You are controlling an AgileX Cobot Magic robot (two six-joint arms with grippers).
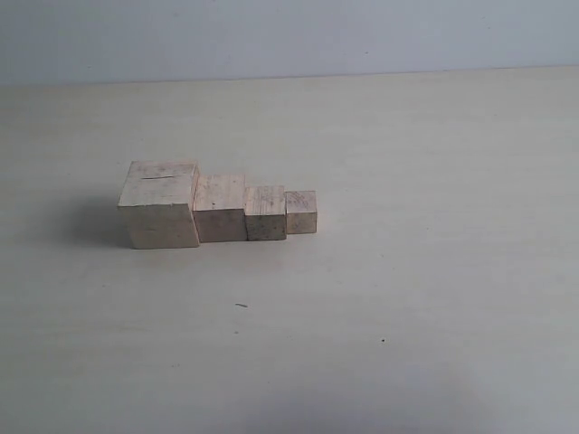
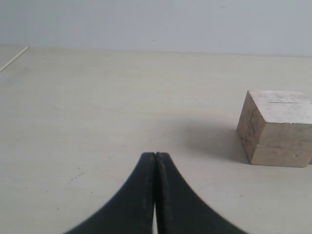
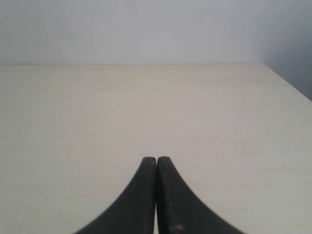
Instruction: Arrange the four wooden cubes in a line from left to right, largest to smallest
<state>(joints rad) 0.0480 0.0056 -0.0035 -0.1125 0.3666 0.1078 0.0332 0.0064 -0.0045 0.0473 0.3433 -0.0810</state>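
– Now, where do the four wooden cubes lie?

– On the desk, in a single row, left of centre in the exterior view. Order from left to right: largest cube, second cube, third cube, smallest cube. No gap shows between neighbours, and all four stand upright. A thin slit mark crosses the top face of the largest cube. Two small dark specks lie on the desk nearer the camera, apart from the row.

– Condition of the left tool?

– Its two black fingers are pressed together tip to tip. Nothing is clamped between them. The tips point across the desk surface.

– Position of the row relative to that tool?

– In the left wrist view only one cube of the row shows: the largest cube, identified by its slit mark. It stands ahead of the tips and off to one side, well apart from them and without contact. Its shadow falls on the desk on the side toward the tool's line of pointing.

– Condition of the right tool?

– Fingers closed flush against each other, with nothing held.

– Position of the row relative to it?

– Cannot be told. The right wrist view shows plain desk ahead of the tips, running to a pale wall, with one desk edge in sight.
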